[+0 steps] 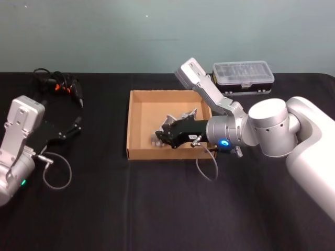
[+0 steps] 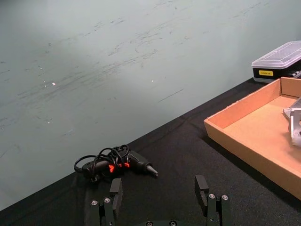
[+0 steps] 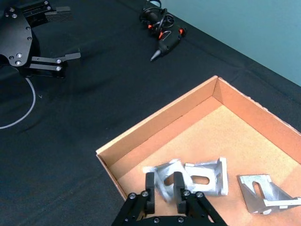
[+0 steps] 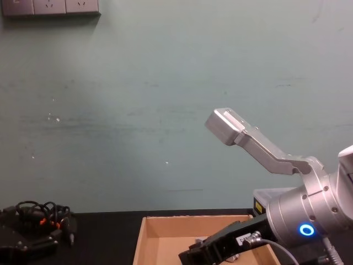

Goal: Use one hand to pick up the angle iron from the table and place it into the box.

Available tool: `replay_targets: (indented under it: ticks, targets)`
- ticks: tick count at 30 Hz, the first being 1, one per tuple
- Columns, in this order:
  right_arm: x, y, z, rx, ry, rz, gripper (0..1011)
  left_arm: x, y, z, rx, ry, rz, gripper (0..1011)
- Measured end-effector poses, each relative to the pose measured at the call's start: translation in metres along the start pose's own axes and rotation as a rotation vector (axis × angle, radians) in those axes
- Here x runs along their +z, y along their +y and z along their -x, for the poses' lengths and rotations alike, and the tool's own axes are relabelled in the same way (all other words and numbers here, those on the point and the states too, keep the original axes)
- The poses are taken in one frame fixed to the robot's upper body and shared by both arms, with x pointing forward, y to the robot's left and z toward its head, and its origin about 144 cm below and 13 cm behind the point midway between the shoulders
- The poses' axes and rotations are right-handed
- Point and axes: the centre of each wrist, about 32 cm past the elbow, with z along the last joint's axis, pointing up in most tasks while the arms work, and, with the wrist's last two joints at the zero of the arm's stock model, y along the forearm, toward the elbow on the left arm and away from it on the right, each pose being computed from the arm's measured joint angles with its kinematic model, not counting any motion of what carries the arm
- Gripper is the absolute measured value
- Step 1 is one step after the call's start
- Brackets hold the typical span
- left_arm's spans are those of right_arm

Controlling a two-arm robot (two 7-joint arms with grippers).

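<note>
The angle iron [image 3: 165,181] is inside the box [image 3: 155,129], near its front-left corner, with the right gripper [image 3: 163,188] closed around it: the two fingers [image 3: 149,186] sit narrowly apart with the bright metal bracket clamped between them. In the right wrist view, a second bracket [image 3: 207,176] lies just beside the held one, touching or nearly so, and a third [image 3: 262,194] rests a little farther along the cardboard floor. The low front wall of the box is close to the held piece, while the back left of the floor is bare.

In the head view the right gripper [image 1: 166,135] reaches in over the right wall of the box [image 1: 137,152], its arm's blue ring glowing just outside the rim. The box stands mid-tabletop [image 1: 157,209], with open black surface in front and to the left. A plastic case [image 1: 243,76] sits behind the box's right corner.

The left gripper [image 2: 160,195] hovers low over the tabletop at the robot's left, well apart from the box, its fingers [image 2: 115,193] spread wide and holding nothing. Beyond it, near the back edge, lies a glue gun [image 2: 117,165] with its coiled cord. The chest view shows the box's back wall [image 4: 193,221] from the side and the wall behind, with sockets [image 4: 49,6] at the upper corner.
</note>
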Motion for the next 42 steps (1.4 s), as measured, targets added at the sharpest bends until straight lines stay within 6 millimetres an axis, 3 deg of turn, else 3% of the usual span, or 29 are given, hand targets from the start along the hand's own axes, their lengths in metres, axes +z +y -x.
replay_targets:
  ticks: [9, 10, 26, 32, 42]
  targets:
    - [0.000, 0.000, 0.000, -0.002, 0.000, -0.002, 487, 0.000, 0.000, 0.000, 0.000, 0.000, 0.000, 1011]
    - [0.000, 0.000, 0.000, -0.003, 0.000, -0.003, 556, 0.000, 0.000, 0.000, 0.000, 0.000, 0.000, 1011]
    - [0.000, -0.001, 0.000, -0.005, 0.000, -0.004, 1003, 0.000, 0.000, 0.000, 0.000, 0.000, 0.000, 1011]
    - [0.000, -0.001, 0.001, -0.005, 0.000, -0.005, 1000, 0.000, 0.000, 0.000, 0.000, 0.000, 0.000, 1011]
    - [-0.022, -0.028, 0.016, -0.117, 0.033, -0.138, 1002, 0.000, 0.000, 0.000, 0.000, 0.000, 0.000, 1011]
